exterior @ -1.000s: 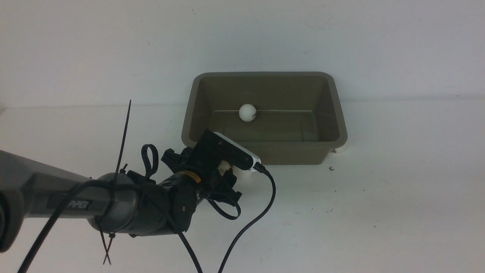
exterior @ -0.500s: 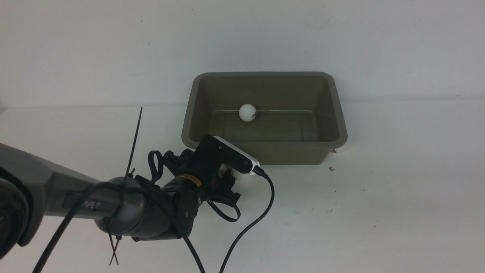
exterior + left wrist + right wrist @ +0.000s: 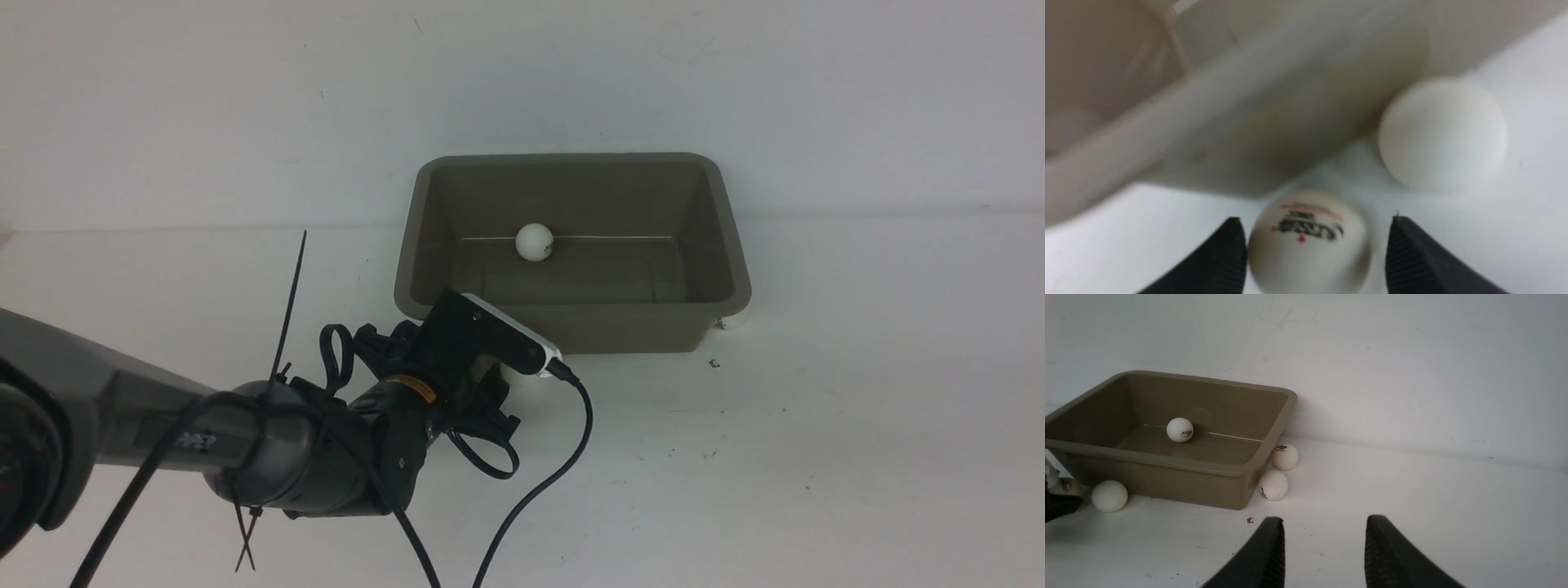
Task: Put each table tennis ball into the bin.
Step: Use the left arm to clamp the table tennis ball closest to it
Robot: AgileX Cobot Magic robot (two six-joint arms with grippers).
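You had the left gripper (image 3: 1315,220) low at the bin's (image 3: 620,333) front wall, near its left corner. Its fingers (image 3: 1216,265) were spread around a printed ball (image 3: 1308,245) on the table (image 3: 816,449); one finger looked to touch it, and the other stood just off it. A plain ball (image 3: 1443,134) lay just beside the same wall. An inside ball (image 3: 534,242) sat at the bin's back wall. Outside its right end lay a far ball (image 3: 1285,456) and a near ball (image 3: 1273,485). Your right gripper (image 3: 1325,518) hung well off that end, fingers apart, holding nothing.
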